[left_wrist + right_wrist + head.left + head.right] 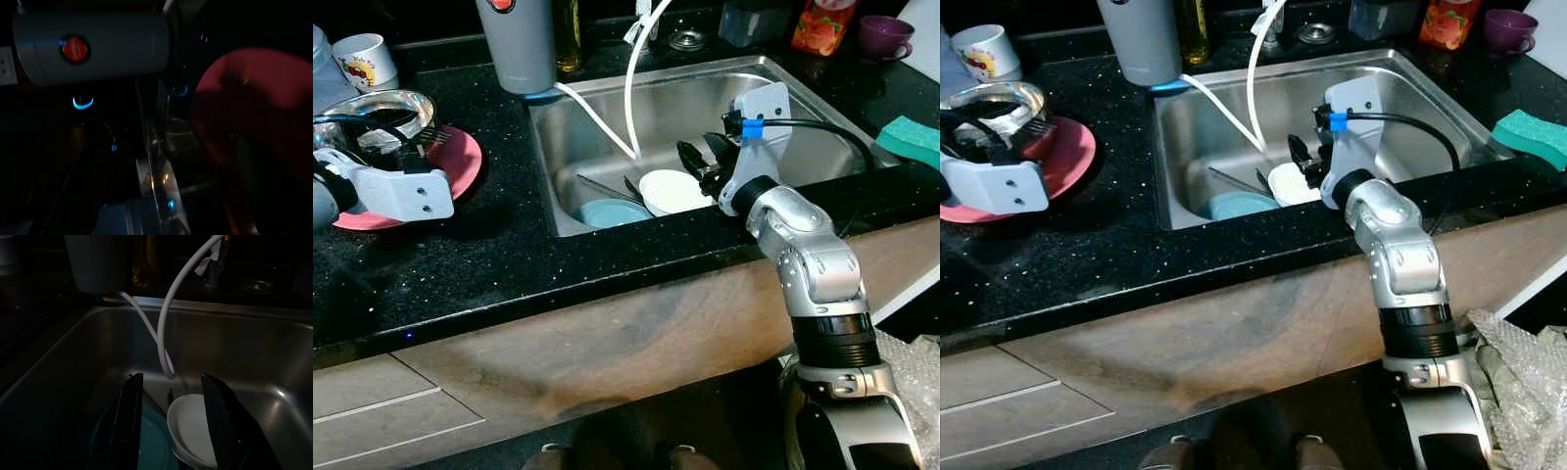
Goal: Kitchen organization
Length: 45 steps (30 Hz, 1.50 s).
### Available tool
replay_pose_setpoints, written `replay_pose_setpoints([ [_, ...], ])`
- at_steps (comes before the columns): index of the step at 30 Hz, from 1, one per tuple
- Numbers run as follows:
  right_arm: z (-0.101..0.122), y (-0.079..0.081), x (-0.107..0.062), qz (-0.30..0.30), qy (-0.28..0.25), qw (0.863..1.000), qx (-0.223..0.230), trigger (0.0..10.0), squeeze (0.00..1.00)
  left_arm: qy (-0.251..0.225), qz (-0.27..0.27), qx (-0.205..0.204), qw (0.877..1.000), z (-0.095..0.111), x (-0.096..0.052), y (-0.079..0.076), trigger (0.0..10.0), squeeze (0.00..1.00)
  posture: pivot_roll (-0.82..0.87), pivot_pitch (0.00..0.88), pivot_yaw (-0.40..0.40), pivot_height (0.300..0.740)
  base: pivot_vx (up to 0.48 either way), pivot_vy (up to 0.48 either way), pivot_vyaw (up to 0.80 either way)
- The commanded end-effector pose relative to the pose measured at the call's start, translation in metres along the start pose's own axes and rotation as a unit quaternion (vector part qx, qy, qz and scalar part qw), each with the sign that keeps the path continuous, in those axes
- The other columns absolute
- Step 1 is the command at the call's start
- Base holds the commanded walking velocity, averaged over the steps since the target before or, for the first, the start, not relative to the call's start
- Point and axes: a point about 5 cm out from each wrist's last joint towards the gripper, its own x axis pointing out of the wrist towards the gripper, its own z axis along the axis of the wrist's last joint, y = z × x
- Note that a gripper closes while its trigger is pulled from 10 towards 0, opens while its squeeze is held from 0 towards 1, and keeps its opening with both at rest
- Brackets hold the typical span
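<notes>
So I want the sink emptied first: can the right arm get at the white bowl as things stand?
Probably yes. The right tool is open and already over the sink, with the white bowl just beyond its fingers. The white hose hangs behind the bowl, not in the way.

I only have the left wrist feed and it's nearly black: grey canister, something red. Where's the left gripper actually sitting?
Observer: The left gripper is over the pink plate on the counter left of the sink; a metal bowl rests on that plate.
Operator: Right arm doing anything?
Observer: Yes. The right gripper reaches into the sink, fingers open, above a white bowl.
Operator: Anything else in the basin?
Observer: A teal plate beside the white bowl, and a white hose looping down into the sink.
</notes>
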Motion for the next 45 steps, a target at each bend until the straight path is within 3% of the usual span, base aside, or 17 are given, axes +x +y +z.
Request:
replay_pose_setpoints([
  [1, -0.002, 0.002, 0.0, 0.005, 0.003, 1.0, 0.002, 10.0, 0.0, 0.005, -0.007, 0.001, 1.0, -0.003, 0.003, -0.008, 5.5, 0.0, 0.05, 0.122, 0.006, 0.74, 0.0, 0.0, 0.0],
  [2, -0.002, 0.002, 0.0, 0.005, 0.003, 1.0, 0.002, 10.0, 0.0, 0.008, -0.004, 0.001, 1.0, -0.004, 0.003, -0.007, 3.9, 0.0, 0.05, 0.122, 0.006, 0.74, 0.0, 0.0, 0.0],
  [3, -0.002, 0.002, 0.0, 0.006, 0.003, 1.0, 0.002, 10.0, 0.0, 0.011, 0.001, 0.002, 1.0, -0.006, 0.005, -0.007, 0.3, 0.0, 0.05, 0.122, 0.006, 0.74, 0.0, 0.0, 0.0],
  [4, -0.002, 0.002, 0.0, 0.006, 0.003, 1.0, 0.001, 10.0, 0.0, 0.012, 0.003, 0.002, 1.0, -0.006, 0.006, -0.008, 0.0, 0.0, 0.05, 0.122, 0.006, 0.74, 0.0, 0.0, 0.0],
  [7, -0.002, 0.001, 0.0, 0.006, 0.004, 1.0, 0.001, 10.0, 0.0, 0.011, 0.006, 0.004, 1.0, -0.007, 0.007, -0.008, 0.0, 0.0, 0.04, 0.126, 0.004, 0.74, 0.0, 0.0, 0.0],
  [8, -0.002, 0.001, 0.0, 0.005, 0.004, 1.0, 0.001, 10.0, 0.0, 0.01, 0.008, 0.006, 1.0, -0.007, 0.007, -0.008, 2.1, 0.0, 0.04, 0.126, 0.004, 0.74, 0.0, 0.0, 0.0],
  [9, -0.001, 0.001, 0.0, 0.005, 0.004, 1.0, 0.001, 10.0, 0.0, 0.01, 0.011, 0.009, 1.0, -0.008, 0.008, -0.007, 0.0, 0.0, 0.04, 0.126, 0.005, 0.74, 0.0, 0.0, 0.0],
  [27, -0.002, 0.0, 0.0, 0.002, 0.004, 1.0, 0.001, 10.0, 0.0, -0.001, 0.021, 0.01, 1.0, -0.01, 0.014, -0.008, 0.0, 0.0, 0.05, 0.128, 0.01, 0.74, 0.0, 0.0, 0.0],
  [33, -0.001, -0.001, 0.0, 0.001, 0.004, 1.0, 0.0, 10.0, 0.0, -0.016, 0.042, 0.012, 0.999, -0.006, 0.016, 0.0, 0.0, 0.0, 0.04, 0.128, 0.01, 0.74, 0.0, 0.0, 0.0],
  [36, -0.001, -0.002, 0.0, 0.0, 0.003, 1.0, 0.0, 10.0, 0.0, -0.036, 0.067, 0.018, 0.997, 0.0, 0.018, 0.011, 0.0, 0.0, 0.04, 0.128, 0.011, 0.74, 0.0, 0.0, 0.0],
  [39, 0.0, -0.003, 0.0, -0.001, 0.002, 1.0, -0.001, 10.0, 0.0, -0.078, 0.136, 0.031, 0.987, 0.017, 0.021, 0.049, 0.0, 0.0, 0.04, 0.127, 0.01, 0.74, 0.0, 0.0, 0.0],
  [40, 0.0, -0.003, 0.0, -0.001, 0.002, 1.0, -0.001, 10.0, 0.0, -0.078, 0.136, 0.031, 0.987, 0.017, 0.021, 0.049, 0.0, 0.0, 0.04, 0.127, 0.01, 0.74, 0.0, 0.0, 0.0],
  [42, 0.0, -0.003, 0.0, -0.002, 0.002, 1.0, -0.001, 10.0, 0.0, -0.108, 0.181, 0.046, 0.976, 0.031, 0.021, 0.077, 0.0, 0.0, 0.04, 0.127, 0.012, 0.74, 0.0, 0.0, 0.0],
  [43, 0.0, -0.003, 0.0, -0.002, 0.002, 1.0, -0.001, 10.0, 0.0, -0.108, 0.181, 0.046, 0.976, 0.031, 0.021, 0.077, 0.0, 0.0, 0.04, 0.127, 0.012, 0.74, 0.0, 0.0, 0.0],
  [45, 0.0, -0.003, 0.0, -0.002, 0.001, 1.0, -0.001, 10.0, 0.0, -0.125, 0.203, 0.056, 0.97, 0.04, 0.02, 0.093, 0.0, 0.0, 0.04, 0.127, 0.012, 0.74, 0.0, 0.0, 0.0],
])
